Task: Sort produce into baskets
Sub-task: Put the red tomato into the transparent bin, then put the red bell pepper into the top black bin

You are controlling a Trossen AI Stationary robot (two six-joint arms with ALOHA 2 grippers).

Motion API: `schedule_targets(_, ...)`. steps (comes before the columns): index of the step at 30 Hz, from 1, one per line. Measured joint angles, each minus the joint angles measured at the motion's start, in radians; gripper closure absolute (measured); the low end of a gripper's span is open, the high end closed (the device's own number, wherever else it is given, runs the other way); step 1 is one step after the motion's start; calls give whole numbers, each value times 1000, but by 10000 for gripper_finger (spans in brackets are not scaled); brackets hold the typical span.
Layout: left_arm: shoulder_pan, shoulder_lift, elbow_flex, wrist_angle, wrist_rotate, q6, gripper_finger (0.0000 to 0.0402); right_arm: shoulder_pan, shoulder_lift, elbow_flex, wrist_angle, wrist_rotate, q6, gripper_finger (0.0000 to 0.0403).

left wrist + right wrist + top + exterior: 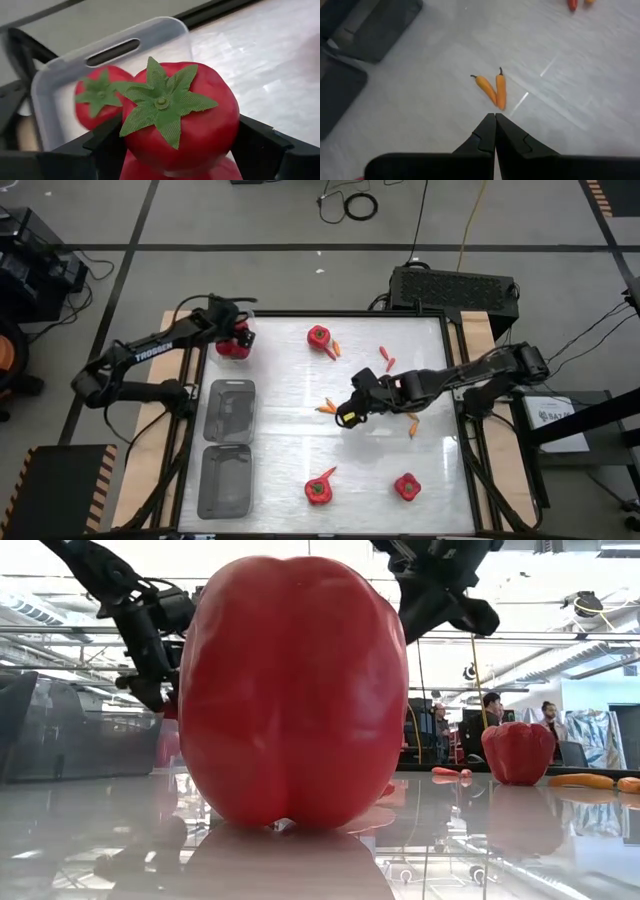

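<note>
My left gripper (pixel 238 340) is at the table's far left corner, shut on a red tomato (pixel 182 117) with a green leafy top. It holds the tomato over a clear basket (pixel 150 30). A second tomato (pixel 100 100) lies in that basket, and more red produce (pixel 150 172) shows just below the held one. My right gripper (pixel 495 125) hangs shut near the table's middle, well above and short of two orange chili peppers (pixel 492 90) that lie side by side on the table. It touches nothing. My left gripper pinches the tomato by two opposite sides (pixel 125 142) between its fingers (pixel 255 142), about halfway up its round body. The fingers slant down from above. The tomato sits with its green top up; whether it rests on the red produce below, I cannot tell.
Two more baskets (pixel 230 410) (pixel 225 480) lie along the left side. Red bell peppers stand at the far middle (pixel 319 336), near middle (pixel 318 490) and near right (pixel 406 486). Loose chilies (pixel 385 358) (pixel 413 427) lie on the right half. People stand in the room behind.
</note>
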Motion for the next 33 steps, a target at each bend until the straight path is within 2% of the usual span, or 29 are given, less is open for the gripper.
schedule_targets(5, 0, 49, 0, 17, -28, -69, 102, -52, 0, 0, -1, -62, -150, 403)
schedule_targets(13, -5, 87, 0, 13, -41, -130, 42, -161, 0, 0, -8, -246, -431, 403)
schedule_targets(19, -5, 87, 0, 8, -38, -130, 23, -238, 0, 0, -45, -305, -574, 403)
schedule_targets(28, -29, 16, 104, -73, -32, -124, 22, -343, 0, 0, -81, -405, -675, 403)
schedule_targets(33, -80, -54, 166, -93, -4, -122, 22, -389, 0, 1, -221, -411, -641, 400)
